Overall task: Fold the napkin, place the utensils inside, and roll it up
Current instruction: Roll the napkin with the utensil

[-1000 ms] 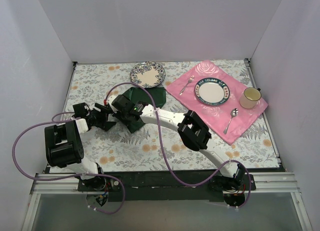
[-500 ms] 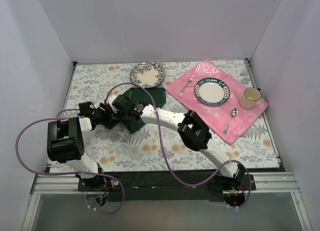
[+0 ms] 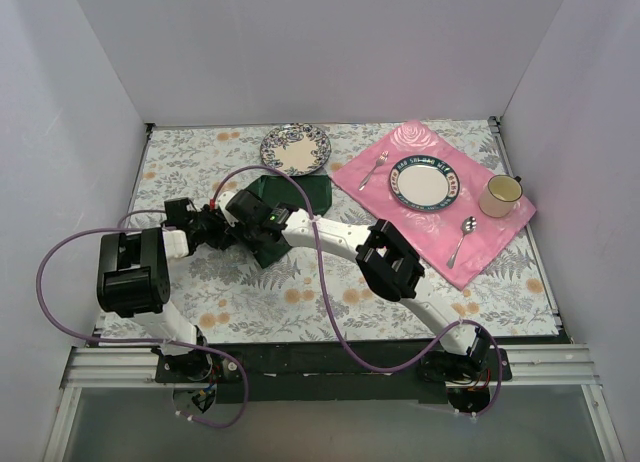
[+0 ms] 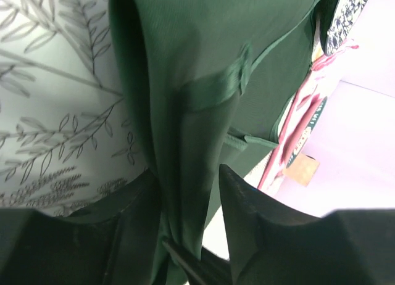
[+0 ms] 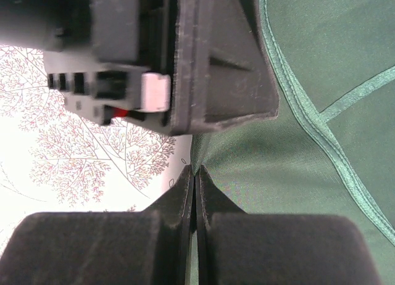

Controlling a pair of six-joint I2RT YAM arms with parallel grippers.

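The dark green napkin (image 3: 305,192) lies folded on the floral tablecloth, below the patterned plate. My left gripper (image 3: 226,232) is at its near left end. In the left wrist view a rolled fold of the napkin (image 4: 185,63) runs between my open left gripper's (image 4: 190,198) fingers, with a slit of light beside the right finger (image 4: 247,223). My right gripper (image 3: 245,234) is close beside it. In the right wrist view my right gripper (image 5: 195,174) is shut on the napkin's (image 5: 308,174) edge. The left gripper's black body (image 5: 185,63) is just ahead. No gold utensils show.
A patterned plate (image 3: 296,148) stands just behind the napkin. To the right, a pink placemat (image 3: 490,232) carries a plate (image 3: 425,185), a silver fork (image 3: 374,169), a silver spoon (image 3: 463,238) and a yellow mug (image 3: 501,195). White walls enclose the table.
My left gripper has moved right and a little away from me, up to the napkin's end beside the right gripper. The right arm has barely moved.
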